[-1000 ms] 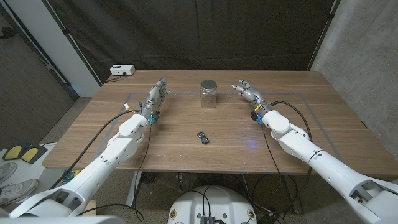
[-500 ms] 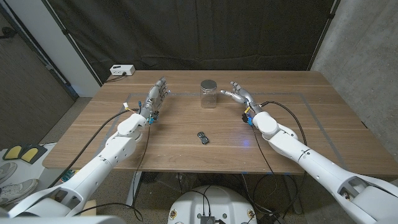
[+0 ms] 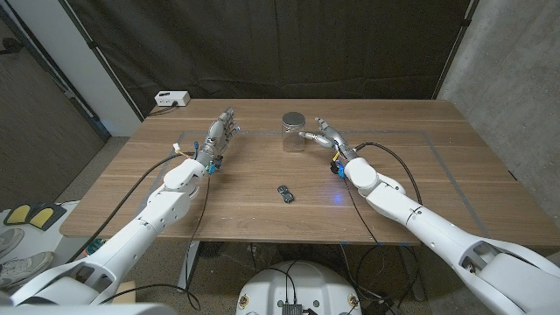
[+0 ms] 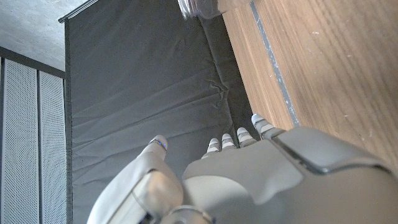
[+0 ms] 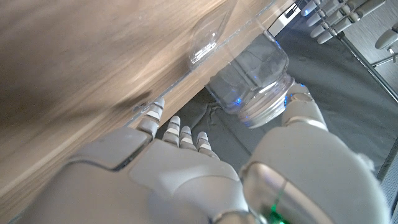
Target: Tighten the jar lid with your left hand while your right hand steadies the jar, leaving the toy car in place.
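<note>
Centrally, toward the far side of the wooden table (image 3: 455,166), the glass jar (image 3: 294,133) stands upright with its metal lid (image 3: 294,119) on. Just right of it the right hand (image 3: 320,134) reaches in, fingers apart and grasping nothing. Well left, the left hand (image 3: 222,133) waits, fingers spread and released. Nearer, the toy car (image 3: 285,193) sits alone.

Right robot hand (image 3: 318,133) moved in beside jar (image 3: 293,132), fingers spread.
</note>
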You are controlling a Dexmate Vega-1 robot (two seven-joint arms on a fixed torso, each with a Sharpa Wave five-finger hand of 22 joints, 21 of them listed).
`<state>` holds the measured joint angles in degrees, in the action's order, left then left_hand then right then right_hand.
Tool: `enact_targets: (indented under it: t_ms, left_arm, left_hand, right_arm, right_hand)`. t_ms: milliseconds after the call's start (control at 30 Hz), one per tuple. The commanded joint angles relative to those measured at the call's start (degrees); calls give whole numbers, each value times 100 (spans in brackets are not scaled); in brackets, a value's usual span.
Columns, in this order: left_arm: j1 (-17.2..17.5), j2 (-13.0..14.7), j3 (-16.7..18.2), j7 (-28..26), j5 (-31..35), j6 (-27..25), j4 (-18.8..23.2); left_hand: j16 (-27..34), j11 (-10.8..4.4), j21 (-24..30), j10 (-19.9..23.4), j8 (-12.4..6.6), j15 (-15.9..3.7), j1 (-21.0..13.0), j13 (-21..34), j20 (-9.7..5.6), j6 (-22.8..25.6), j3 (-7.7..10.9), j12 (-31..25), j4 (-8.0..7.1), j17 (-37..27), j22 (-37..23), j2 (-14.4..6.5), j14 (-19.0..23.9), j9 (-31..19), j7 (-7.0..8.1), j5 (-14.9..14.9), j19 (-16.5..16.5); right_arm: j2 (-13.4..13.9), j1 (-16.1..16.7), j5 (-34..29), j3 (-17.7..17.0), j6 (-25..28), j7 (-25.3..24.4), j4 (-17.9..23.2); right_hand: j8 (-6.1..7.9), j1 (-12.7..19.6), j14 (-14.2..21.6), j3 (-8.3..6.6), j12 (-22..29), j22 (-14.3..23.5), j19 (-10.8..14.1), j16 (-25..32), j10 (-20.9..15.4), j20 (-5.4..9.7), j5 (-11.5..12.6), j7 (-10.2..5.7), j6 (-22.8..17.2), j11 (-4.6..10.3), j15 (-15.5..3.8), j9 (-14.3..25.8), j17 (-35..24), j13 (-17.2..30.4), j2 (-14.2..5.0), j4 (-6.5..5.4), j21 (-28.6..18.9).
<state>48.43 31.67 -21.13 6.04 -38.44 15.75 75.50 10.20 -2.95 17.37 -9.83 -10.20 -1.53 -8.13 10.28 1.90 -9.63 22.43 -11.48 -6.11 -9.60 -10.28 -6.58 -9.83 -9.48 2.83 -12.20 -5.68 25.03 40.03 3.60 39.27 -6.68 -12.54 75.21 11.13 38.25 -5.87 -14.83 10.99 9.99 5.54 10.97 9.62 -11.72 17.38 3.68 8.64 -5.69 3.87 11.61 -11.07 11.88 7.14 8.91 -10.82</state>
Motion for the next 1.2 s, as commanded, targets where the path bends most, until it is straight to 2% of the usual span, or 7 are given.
enact_targets:
  t_ms: [33, 267, 600, 733, 867, 967, 1200]
  left_arm:
    - [-14, 44, 19, 63, -13, 2, 43]
    - [-13, 83, 15, 57, -5, -54, 108]
    - [-36, 131, -35, -38, 51, -238, 278]
    - [-61, 144, -76, -84, 98, -325, 360]
    - [-86, 150, -103, -130, 139, -383, 423]
    - [-88, 144, -120, -185, 177, -400, 482]
    - [-100, 119, -153, -273, 208, -476, 560]
  left_hand:
    - [43, 14, -16, -309, -46, 30, 8, 13, -17, -393, -3, -59, 30, -17, -27, 62, -357, -32, -30, -22, 34]
    - [39, 19, -24, -289, -45, 24, 12, 13, -15, -376, -6, -59, 37, -18, -27, 66, -344, -33, -57, -22, 47]
    - [33, 7, -37, -275, -39, 29, 17, 14, -9, -372, -14, -55, 48, -17, -27, 78, -332, -33, -57, -21, 57]
    - [31, 3, -45, -274, -36, 22, 17, 14, -8, -371, -18, -52, 55, -17, -27, 87, -329, -34, -54, -21, 54]
    - [24, -2, -52, -281, -31, 15, 16, 15, -18, -379, -28, -46, 69, -16, -26, 112, -336, -34, -44, -18, 57]
    - [20, 2, -58, -284, -27, 16, 13, 15, -21, -385, -36, -42, 81, -16, -25, 133, -340, -34, -42, -16, 58]
    - [16, -1, -71, -287, -23, 16, 5, 15, -18, -390, -52, -35, 108, -15, -24, 172, -338, -34, -34, -14, 60]
  right_arm:
    - [-304, -463, -23, 286, -247, 410, -720]
    - [-467, -828, 58, 391, -695, 815, -1438]
    - [-579, -1168, 31, 492, -1171, 1091, -2188]
    - [-777, -1362, 127, 515, -1673, 1263, -2866]
    - [-903, -1538, 202, 562, -2022, 1538, -3338]
    - [-956, -1625, 241, 597, -2171, 1726, -3536]
    - [-1025, -1716, 300, 633, -2426, 1969, -3711]
  right_hand:
    - [-59, 156, -256, 58, -33, 19, -126, -24, 304, 144, 68, -67, 277, 113, -127, 24, -35, 39, -19, -29, 3]
    - [-54, 331, -413, 61, 19, 16, -61, -15, 432, 370, 138, 11, 513, 147, -108, 37, -40, 55, -129, -47, -43]
    - [-40, 567, -343, 8, 91, 6, 173, 23, 430, 380, 205, 59, 663, 174, -59, 61, -36, 76, -210, -3, -111]
    - [-38, 677, -355, 14, 85, 1, 173, 19, 533, 297, 228, -103, 795, 219, -56, 76, -33, 87, -192, 16, -90]
    - [-1, 763, -296, 26, 121, -1, 229, 41, 518, 231, 247, -296, 821, 369, -19, 90, -31, 96, -176, 18, -92]
    - [62, 829, -261, 54, 186, -3, 245, 46, 413, 221, 260, -412, 757, 689, -4, 104, -32, 105, -155, 4, -76]
    - [102, 968, -590, 108, 180, 8, -594, -28, 488, 17, 358, -748, 754, 1053, 185, 124, -82, 112, -145, -50, 115]
